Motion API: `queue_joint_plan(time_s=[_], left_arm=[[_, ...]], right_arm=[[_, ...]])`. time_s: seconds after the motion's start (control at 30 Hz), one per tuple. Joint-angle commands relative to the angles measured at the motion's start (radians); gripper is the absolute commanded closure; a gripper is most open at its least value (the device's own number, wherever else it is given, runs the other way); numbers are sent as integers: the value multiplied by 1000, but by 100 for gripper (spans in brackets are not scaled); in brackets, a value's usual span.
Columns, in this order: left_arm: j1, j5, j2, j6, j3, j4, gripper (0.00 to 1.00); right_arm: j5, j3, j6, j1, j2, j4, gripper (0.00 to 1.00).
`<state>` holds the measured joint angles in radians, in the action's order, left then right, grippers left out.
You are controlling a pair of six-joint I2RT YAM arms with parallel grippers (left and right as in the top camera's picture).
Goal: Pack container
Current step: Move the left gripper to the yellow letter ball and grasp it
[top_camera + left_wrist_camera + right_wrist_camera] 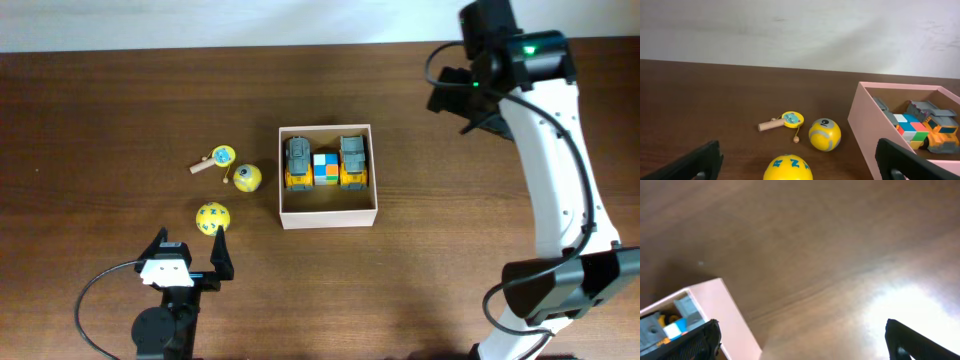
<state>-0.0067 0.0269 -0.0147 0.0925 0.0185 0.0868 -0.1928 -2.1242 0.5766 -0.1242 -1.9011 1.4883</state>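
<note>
Right claw [801, 342] hung wide open above the brown bench [815, 240], one black finger at each lower corner. A box [737, 317] corner poked in lower left, with a grey truck [686, 307] and a coloured cube [675, 329] inside. Glare lit the wood on the right.

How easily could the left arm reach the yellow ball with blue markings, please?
Probably easily: the left gripper stands open, and the ball lies on the table just ahead of it, with nothing between them.
</note>
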Motion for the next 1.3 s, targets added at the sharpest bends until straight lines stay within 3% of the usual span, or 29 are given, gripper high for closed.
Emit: queue_joint_plan(time_s=[0.0,0.3,0.43,0.57,0.7,0.87,1.17,1.27], left_arm=[[5,11,8,-19,-5,1,1],[5,18,8,-15,-5,-12,1],[5,174,8,-12,10,1,1],[5,183,-16,27,107,158,1],[5,97,-106,26,273,317,1],[5,27,-351,24,573,525,1],[5,37,-986,-68,1117,975,1],[5,67,-1147,-68,1215,1038,1]], right_arm=[[27,-6,16,39,8,23,1],[24,-6,16,66,8,23,1],[24,-6,16,66,8,23,1],[24,-6,16,66,8,23,1],[24,-6,16,66,8,23,1],[24,-6,16,66,8,23,1],[24,-6,16,66,8,23,1],[24,-6,16,66,8,23,1]])
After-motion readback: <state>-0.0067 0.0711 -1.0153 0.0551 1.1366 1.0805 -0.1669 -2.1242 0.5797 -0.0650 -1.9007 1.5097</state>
